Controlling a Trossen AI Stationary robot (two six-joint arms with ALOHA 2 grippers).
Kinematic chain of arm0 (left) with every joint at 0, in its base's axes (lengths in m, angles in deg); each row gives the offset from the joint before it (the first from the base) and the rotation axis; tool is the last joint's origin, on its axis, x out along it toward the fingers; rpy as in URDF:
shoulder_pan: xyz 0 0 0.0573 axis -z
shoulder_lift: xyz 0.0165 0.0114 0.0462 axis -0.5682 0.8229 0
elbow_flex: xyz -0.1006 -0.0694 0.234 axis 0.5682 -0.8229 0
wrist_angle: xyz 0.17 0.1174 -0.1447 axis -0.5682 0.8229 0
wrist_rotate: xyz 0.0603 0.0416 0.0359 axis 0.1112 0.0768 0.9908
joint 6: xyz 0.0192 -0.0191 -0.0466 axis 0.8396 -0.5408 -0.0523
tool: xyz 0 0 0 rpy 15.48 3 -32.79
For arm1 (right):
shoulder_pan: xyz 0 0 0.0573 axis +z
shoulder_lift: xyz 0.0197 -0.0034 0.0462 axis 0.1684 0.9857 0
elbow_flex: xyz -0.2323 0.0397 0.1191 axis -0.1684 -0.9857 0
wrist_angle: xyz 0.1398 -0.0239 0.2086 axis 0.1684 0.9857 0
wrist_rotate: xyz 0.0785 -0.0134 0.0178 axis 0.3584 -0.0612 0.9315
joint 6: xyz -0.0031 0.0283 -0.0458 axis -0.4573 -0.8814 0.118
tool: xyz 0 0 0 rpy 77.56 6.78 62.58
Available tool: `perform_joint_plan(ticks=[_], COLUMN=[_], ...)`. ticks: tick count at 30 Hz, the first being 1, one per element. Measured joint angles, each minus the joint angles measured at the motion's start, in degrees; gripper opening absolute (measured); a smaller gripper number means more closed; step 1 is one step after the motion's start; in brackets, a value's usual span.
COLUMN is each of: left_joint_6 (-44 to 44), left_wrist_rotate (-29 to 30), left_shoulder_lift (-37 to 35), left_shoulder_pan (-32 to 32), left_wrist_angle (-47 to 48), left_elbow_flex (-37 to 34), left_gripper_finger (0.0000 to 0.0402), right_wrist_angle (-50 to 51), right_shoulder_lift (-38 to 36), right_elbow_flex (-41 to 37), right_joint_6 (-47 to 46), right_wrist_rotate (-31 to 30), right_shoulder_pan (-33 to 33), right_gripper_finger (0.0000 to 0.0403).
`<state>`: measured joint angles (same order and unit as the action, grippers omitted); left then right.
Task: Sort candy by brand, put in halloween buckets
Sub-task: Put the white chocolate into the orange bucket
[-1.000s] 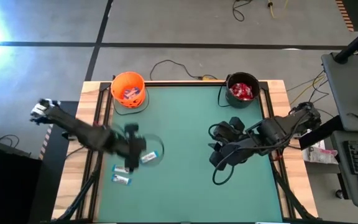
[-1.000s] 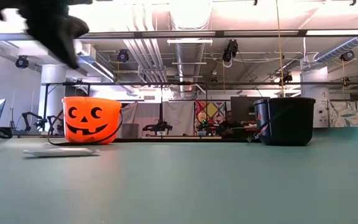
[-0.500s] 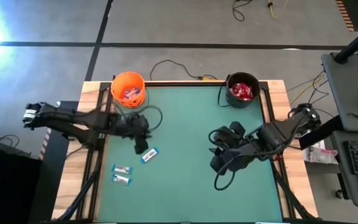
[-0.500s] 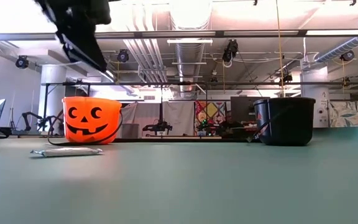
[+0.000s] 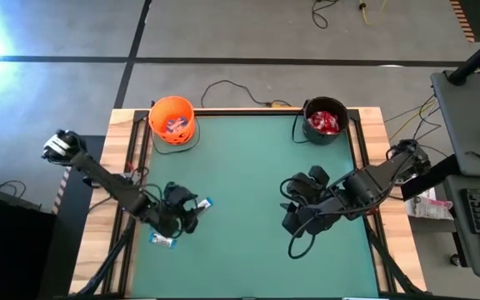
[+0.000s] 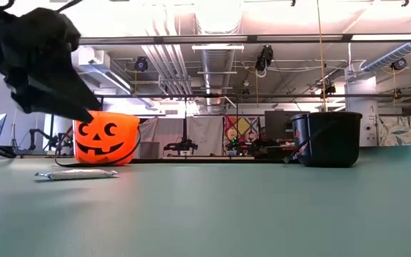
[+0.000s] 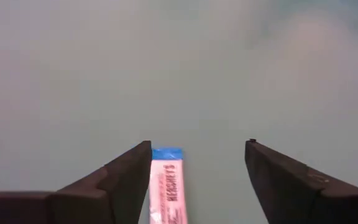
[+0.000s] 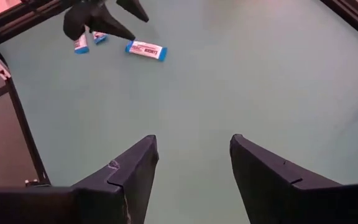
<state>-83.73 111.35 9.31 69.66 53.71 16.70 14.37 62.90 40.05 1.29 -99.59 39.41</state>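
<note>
Left gripper [image 5: 192,218] swung back from orange pumpkin bucket [image 5: 172,119] at 11 o'clock, now low over blue-and-white bars [image 5: 163,240] at 8 o'clock, fingers spread, one bar [image 7: 167,191] beside left finger: next pickup likely. Right gripper [image 8: 192,167] waits mid-right, spread, empty.

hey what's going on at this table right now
A two-armed robot is sorting candy into Halloween buckets. The left gripper, fingers open, is low over the blue-and-white bars left on the green table. The right gripper waits open mid-table. The orange bucket holds blue bars, the black bucket red packets.
</note>
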Motion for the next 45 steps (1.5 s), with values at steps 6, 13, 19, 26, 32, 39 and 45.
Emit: perform_joint_plan(ticks=[6, 13, 19, 26, 32, 39, 45], left_joint_6=[-3.16, -16.11, -18.36, -18.79, -29.25, -32.33, -29.46], left_wrist_rotate=[5.17, 8.19, 10.49, 13.86, 16.91, 18.69, 18.81], left_shoulder_lift=[9.15, 19.98, 30.02, 36.31, 38.94, 40.91, 41.96], left_shoulder_pan=[2.38, 2.42, 2.55, 2.43, 2.18, 2.05, 2.03], left_wrist_angle=[-4.00, -4.30, -6.72, -7.10, -6.14, -3.83, -0.48], left_elbow_flex=[-0.17, -0.42, 0.25, 4.54, 4.88, 5.43, 6.39], left_gripper_finger=[0.0272, 0.0280, 0.0280, 0.0280, 0.0257, 0.0179, 0.0135], right_wrist_angle=[-0.01, -0.02, 0.00, 0.01, 0.00, 0.00, -0.01], right_shoulder_lift=[0.00, 0.00, 0.00, 0.00, 0.00, 0.00, 0.00], right_elbow_flex=[0.00, 0.00, 0.00, -0.02, -0.02, -0.02, -0.02], right_joint_6=[-0.68, -3.43, -1.99, -1.88, -1.86, -1.52, -1.73], right_wrist_rotate=[0.09, 1.04, 1.55, 1.55, 1.55, 1.53, 1.53], right_shoulder_pan=[0.02, 0.04, 0.02, 0.02, 0.02, 0.02, 0.02], right_gripper_finger=[0.0196, 0.0196, 0.0196, 0.0196, 0.0196, 0.0196, 0.0196])
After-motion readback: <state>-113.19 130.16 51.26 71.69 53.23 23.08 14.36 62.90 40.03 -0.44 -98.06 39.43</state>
